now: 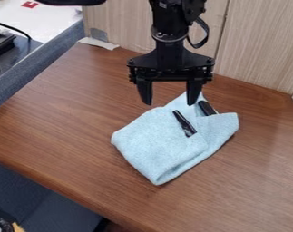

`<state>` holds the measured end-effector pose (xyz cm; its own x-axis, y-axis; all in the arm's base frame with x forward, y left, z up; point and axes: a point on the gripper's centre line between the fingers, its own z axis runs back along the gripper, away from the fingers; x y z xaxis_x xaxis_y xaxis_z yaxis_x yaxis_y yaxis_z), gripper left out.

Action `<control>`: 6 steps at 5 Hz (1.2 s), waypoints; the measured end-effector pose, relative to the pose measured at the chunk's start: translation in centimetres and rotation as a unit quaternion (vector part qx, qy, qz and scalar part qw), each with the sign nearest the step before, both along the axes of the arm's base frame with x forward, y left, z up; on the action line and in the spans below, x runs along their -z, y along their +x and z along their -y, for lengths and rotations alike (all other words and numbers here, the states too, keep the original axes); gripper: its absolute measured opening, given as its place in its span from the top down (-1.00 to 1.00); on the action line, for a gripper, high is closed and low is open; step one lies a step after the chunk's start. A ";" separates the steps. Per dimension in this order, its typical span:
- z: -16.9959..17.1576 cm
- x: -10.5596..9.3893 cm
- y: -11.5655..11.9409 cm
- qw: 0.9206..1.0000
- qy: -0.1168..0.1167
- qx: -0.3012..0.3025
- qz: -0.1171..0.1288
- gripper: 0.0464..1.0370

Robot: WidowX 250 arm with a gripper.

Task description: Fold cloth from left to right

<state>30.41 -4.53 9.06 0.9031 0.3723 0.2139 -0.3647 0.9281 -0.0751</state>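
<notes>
The black gripper [169, 100] hangs down from the top middle, its two fingers spread wide with nothing between them. Its tips stand over the far side of the light blue cloth [158, 142], the right one overlapping the cloth's upper corner in the view. The cloth lies in a folded bundle on the brown table, with a rounded fold at its near corner and a flap on its right side. A slim black object [184, 123] lies on top of the cloth. Another dark piece [206, 108] sits at the cloth's far edge, partly covered by it.
The wooden table [70, 122] has its front edge running from the left down to the bottom middle. A pale wood-grain panel [257, 45] rises behind it. A blue-grey padded edge [42, 63] borders the table at the left, with a white surface beyond.
</notes>
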 end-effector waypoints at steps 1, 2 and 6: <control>0.0 0.9 -0.2 1.000 0.001 0.000 -0.017 -0.93; 1.2 2.0 1.6 0.999 -0.003 0.021 -0.042 -0.93; 7.6 6.6 6.1 0.992 -0.030 0.105 -0.062 -0.93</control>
<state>36.49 -12.11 2.42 0.9801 0.1818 0.0804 -0.1735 0.9798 -0.0997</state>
